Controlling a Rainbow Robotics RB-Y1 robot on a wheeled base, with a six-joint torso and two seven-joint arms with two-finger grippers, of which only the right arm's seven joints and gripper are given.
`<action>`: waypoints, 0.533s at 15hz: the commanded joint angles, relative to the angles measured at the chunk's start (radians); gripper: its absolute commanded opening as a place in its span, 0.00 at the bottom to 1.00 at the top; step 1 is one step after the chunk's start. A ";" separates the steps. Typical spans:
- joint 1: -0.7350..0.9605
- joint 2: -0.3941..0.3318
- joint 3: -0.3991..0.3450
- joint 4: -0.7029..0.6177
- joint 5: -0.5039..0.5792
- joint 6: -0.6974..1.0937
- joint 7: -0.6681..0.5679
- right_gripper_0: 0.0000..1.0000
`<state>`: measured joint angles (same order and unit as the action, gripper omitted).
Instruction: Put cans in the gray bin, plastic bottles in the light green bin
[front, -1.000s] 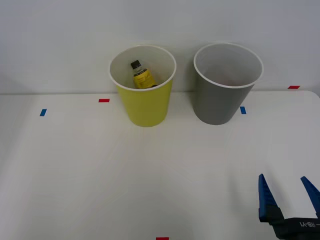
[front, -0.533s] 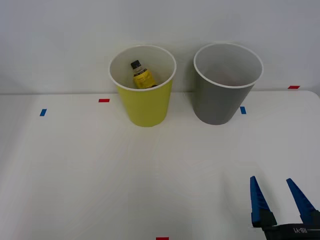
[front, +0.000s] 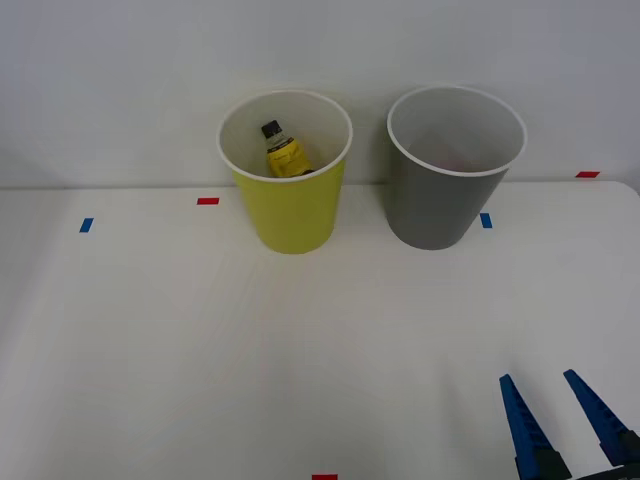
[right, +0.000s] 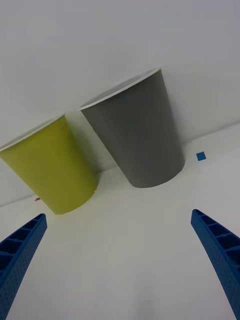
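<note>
Two round buckets stand side by side at the far edge of the white counter (front: 300, 350), close to the wall, mouths up so things can be dropped in from above. On the robot's left is the light green bin (front: 290, 205), a tapered lime plastic pail with a white rim and white inside; on the right, just beside it but not touching, is the gray bin (front: 435, 205), the same shape in dark matte plastic with a pale lining. A plastic bottle (front: 283, 150) with a black screw cap and a yellow label leans inside the lime bin, cap toward the back, so that part of the sorting looks done. A faint reddish patch shows low inside the gray bin, too dim to name. Small red and blue tape marks (front: 208, 201) dot the counter, probably as placement guides.

Low at the near right, well away from both bins, is the right gripper (front: 560, 415), its blue ribbed fingers (right: 22, 250) spread wide with nothing between them. From the wrist view both bins show their smooth, slightly glossy sides and narrower bases. With no loose bottle or can on the counter, the task appears finished or close to it
</note>
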<state>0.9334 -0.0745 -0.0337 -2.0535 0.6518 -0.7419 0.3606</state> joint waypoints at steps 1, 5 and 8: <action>-0.073 0.035 0.009 0.138 -0.064 -0.100 0.024 1.00; -0.079 0.045 0.014 0.153 -0.087 -0.113 0.121 1.00; -0.054 0.064 0.012 0.153 -0.142 -0.111 0.216 1.00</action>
<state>0.8690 -0.0147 -0.0208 -1.9008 0.5258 -0.8543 0.5666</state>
